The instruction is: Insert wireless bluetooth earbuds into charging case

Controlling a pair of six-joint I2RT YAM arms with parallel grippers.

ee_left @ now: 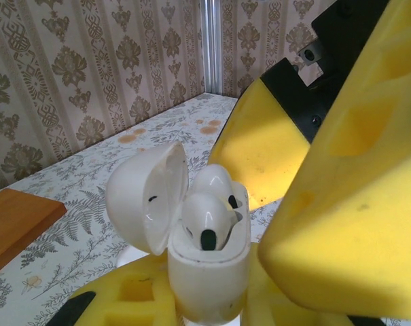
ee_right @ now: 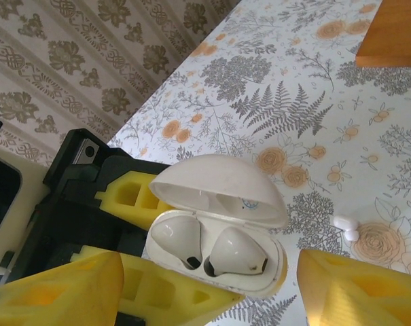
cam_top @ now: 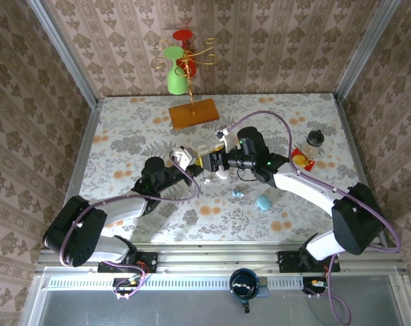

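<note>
My left gripper (ee_left: pixel 208 292) is shut on a white charging case (ee_left: pixel 209 268), which it holds upright with the lid (ee_left: pixel 145 197) swung open. Two white earbuds (ee_right: pixel 176 239) (ee_right: pixel 238 250) sit in the case's sockets. My right gripper (ee_right: pixel 212 280) hovers just over the case, open, with its yellow foam fingers (ee_right: pixel 56 292) apart on either side and nothing between them. In the top view the two grippers meet at mid-table, left (cam_top: pixel 183 158) and right (cam_top: pixel 215 161). A pale blue earbud pair (cam_top: pixel 237 193) and a blue case (cam_top: pixel 263 202) lie on the table to the right.
A small white piece (ee_right: pixel 346 227) lies on the floral tabletop close to the right gripper. A wooden board (cam_top: pixel 193 113) and a gold stand with a green and a red cup (cam_top: pixel 178 64) stand at the back. A dark jar (cam_top: pixel 315 138) and a red-yellow item (cam_top: pixel 301 161) sit at the right.
</note>
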